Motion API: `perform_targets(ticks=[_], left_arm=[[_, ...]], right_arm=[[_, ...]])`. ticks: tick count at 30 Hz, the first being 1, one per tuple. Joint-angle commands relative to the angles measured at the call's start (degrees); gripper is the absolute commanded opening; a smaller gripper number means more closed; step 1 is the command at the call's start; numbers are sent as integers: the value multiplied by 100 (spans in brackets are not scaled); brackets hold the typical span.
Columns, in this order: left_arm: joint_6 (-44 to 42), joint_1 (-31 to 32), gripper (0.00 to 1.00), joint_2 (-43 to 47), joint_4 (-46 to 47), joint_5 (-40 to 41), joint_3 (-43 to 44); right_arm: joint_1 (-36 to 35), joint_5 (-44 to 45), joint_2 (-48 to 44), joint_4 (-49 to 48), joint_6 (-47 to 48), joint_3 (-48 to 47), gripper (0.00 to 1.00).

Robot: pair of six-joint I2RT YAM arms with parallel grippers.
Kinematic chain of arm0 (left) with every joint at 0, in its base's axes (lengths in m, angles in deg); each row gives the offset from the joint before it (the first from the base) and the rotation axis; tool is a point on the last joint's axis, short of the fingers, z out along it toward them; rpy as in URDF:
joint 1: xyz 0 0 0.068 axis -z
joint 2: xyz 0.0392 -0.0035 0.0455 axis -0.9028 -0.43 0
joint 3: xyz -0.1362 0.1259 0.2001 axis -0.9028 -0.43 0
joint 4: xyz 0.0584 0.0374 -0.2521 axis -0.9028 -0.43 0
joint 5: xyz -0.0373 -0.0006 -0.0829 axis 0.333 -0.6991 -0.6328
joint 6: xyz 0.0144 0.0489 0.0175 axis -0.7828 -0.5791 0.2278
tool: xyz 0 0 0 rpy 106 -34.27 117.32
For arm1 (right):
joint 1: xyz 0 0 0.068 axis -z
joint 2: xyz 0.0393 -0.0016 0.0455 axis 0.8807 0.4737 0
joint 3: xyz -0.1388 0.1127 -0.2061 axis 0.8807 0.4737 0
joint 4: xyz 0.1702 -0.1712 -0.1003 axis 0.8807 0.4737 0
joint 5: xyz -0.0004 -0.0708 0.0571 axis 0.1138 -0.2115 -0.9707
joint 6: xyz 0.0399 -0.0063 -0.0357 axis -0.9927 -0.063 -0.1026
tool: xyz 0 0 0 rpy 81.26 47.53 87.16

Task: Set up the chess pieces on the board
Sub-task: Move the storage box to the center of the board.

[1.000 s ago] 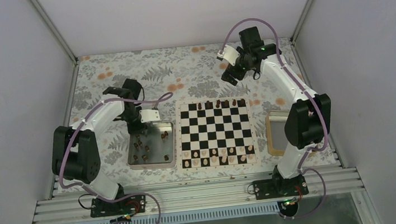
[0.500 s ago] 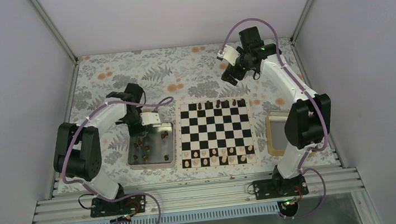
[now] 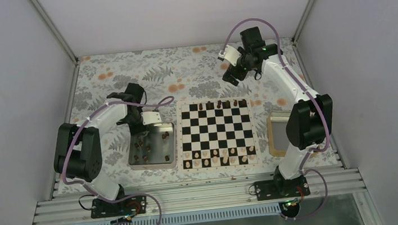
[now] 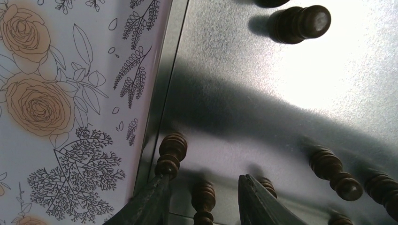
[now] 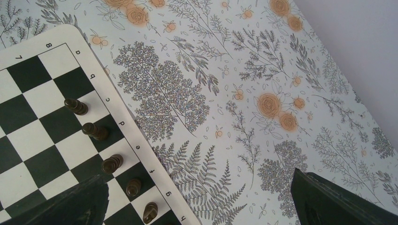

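Trouble could start in the shiny metal tray (image 3: 155, 166), which lies between the board (image 3: 216, 128) and the left edge of the desk. Most of the dark chess pieces (image 3: 143, 150) wait in it, close together. A few more dark ones (image 3: 218, 104) are on the board's far row. Pale pieces (image 3: 219, 156) line the board's near side.

The left end effector (image 4: 202, 182) is low over the side of the tray closest to the desk's left edge. Its fingers (image 4: 152, 201) are partly spread. One dark piece (image 4: 204, 199) sits between them, and they do not seem to touch it. Another piece (image 4: 172, 151) sits just beside one fingertip.

I think the next job is to pinch the middle piece. When the fingers close, the neighbour could get bumped or caught too. The metal looks slippery, so a bumped piece may slide or roll away. The pieces are tiny and round, so a crooked pinch might pop one out, or let it drop on the way to the board.

The right end effector (image 5: 198, 177) hangs near the desk's far right corner, spread wide and holding nothing.
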Motion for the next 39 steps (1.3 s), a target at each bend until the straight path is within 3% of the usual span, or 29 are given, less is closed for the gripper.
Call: perform_targets(ticks=[1, 21, 39], left_arm=[[164, -24, 38, -73, -5, 237, -30], [272, -100, 40, -305, 482, 1094, -17], [-318, -174, 40, -794, 830, 738, 1093]], right_arm=[[-34, -79, 49, 34, -11, 7, 100], [-39, -75, 72, 35, -12, 31, 100], [-29, -42, 63, 26, -3, 58, 100]])
